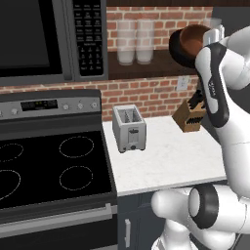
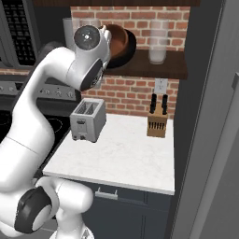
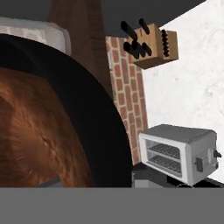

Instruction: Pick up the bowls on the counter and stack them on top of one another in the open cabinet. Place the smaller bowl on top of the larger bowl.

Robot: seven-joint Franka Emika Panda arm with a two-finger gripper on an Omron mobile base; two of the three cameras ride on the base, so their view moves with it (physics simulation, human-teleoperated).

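- The smaller bowl, glossy reddish-brown, is up at the open cabinet, nested inside the larger bowl, whose black rim shows around it.
- In the left base view the pair is held in the air at the right end of the shelf: brown bowl within black, both tipped toward the room rather than lying flat.
- The hand view looks straight into the brown bowl, with the black one curving round its edge. The counter, toaster and knife block lie rolled sideways beyond.
- The gripper is up against the bowls behind the arm's wrist, its fingers holding the pair.
- By my judgement the stacking is nearly finished: both bowls are off the counter and one sits in the other.
- To do this step well, the hand should level both nested bowls together and set them on the shelf before letting go; released at a tilt, they could slide out toward the shelf edge.
- The glass jars stand along the shelf to the left, another jar to the right. The withdrawal should come straight back, away from the brick wall, to avoid brushing either.
- A slow, small opening of the fingers would keep the rim from being dragged along.
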